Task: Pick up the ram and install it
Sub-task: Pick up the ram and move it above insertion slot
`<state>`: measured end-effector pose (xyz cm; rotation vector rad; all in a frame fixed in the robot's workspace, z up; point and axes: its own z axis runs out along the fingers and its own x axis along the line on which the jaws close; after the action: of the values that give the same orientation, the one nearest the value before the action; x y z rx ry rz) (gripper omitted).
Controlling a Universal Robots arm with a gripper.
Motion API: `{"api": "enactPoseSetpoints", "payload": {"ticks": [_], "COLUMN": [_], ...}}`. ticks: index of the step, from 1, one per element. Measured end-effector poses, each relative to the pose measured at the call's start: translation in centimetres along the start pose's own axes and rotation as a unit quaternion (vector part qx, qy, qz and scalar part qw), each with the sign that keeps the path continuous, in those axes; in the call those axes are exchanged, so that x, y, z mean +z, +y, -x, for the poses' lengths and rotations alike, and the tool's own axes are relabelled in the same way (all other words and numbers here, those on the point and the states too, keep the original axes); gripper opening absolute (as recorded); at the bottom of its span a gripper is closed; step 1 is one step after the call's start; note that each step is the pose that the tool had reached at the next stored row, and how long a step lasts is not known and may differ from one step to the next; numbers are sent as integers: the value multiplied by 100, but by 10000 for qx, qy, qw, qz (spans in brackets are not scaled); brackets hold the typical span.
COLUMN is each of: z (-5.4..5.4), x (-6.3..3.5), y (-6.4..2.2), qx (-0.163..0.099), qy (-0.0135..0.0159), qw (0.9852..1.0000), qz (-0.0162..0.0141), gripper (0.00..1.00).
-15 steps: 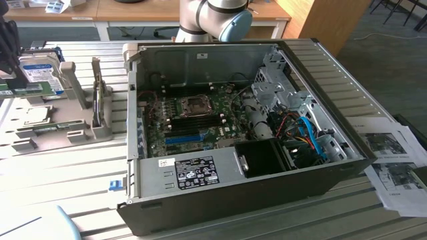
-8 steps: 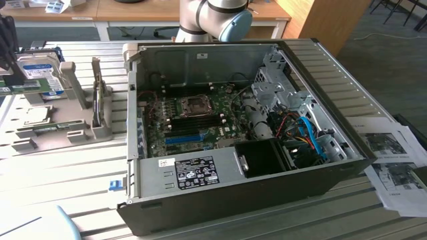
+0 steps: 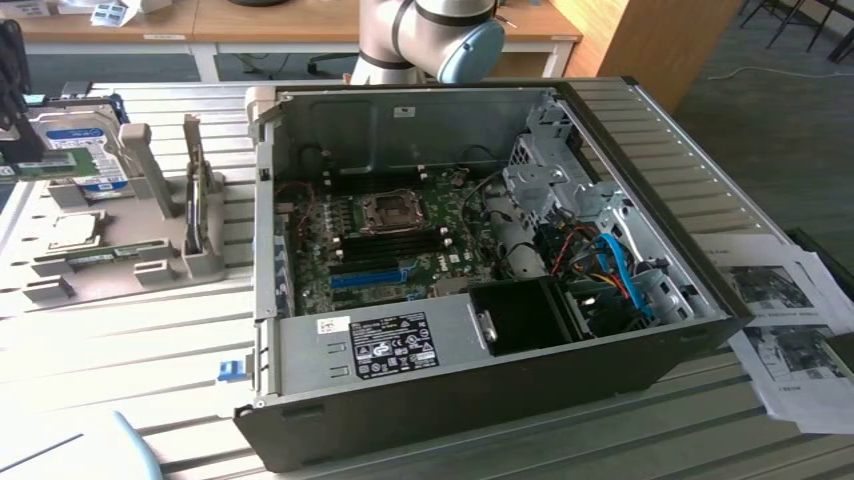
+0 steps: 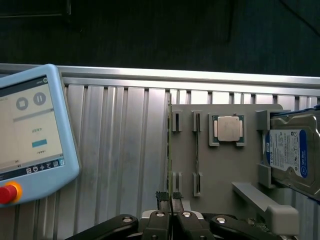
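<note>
Wrist and exterior views of the workstation. The gripper (image 4: 170, 197) hangs over a slatted aluminium table (image 4: 120, 150). Its two fingers (image 4: 162, 196) are drawn close together, and their dark pads pinch the ram (image 4: 169, 150). The ram is seen edge-on as a thin green line running away from the pads along the margin of a grey holder (image 4: 225, 170). Whether the ram's far end touches the holder cannot be told. The holder carries a square silver processor chip (image 4: 229, 129) in a recess between its narrow slots and a hard drive (image 4: 290, 152), which has a blue-and-white label and is propped at the holder's end. A light-blue teach pendant (image 4: 30, 130) with a red button (image 4: 9, 193) lies on the table, apart from the holder. In the exterior view an open computer case (image 3: 441, 400) lies on its side, to the exterior view's right of the holder. Inside it the motherboard (image 3: 387, 240) faces up and bears a long blue slot (image 3: 367, 278), with dark parallel slots (image 3: 400, 243) between it and the processor socket (image 3: 391, 208). Printed sheets (image 3: 787, 330) lie to the exterior view's right of the case. The arm's base (image 3: 427, 40) stands behind the case.
</note>
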<state>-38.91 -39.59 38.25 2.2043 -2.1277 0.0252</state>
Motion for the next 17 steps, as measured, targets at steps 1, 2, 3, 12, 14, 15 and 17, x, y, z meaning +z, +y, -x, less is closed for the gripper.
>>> {"api": "enactPoseSetpoints", "payload": {"ticks": [1, 2, 3, 12, 14, 15, 17], "z": [-1, -2, -3, -9, -11, -11, -13], "x": [-13, -25, -37, -136, -158, -168, -189], "y": [1, 1, 1, 6, 7, 8, 8], "qx": [0, 0, 0, 0, 0, 0, 0], "qy": [0, 1, 2, 7, 8, 8, 9], "qw": [10000, 10000, 10000, 10000, 10000, 10000, 10000], "qz": [0, 0, 0, 0, 0, 0, 0], "gripper": [11, 11, 11, 11, 11, 11, 11]}}
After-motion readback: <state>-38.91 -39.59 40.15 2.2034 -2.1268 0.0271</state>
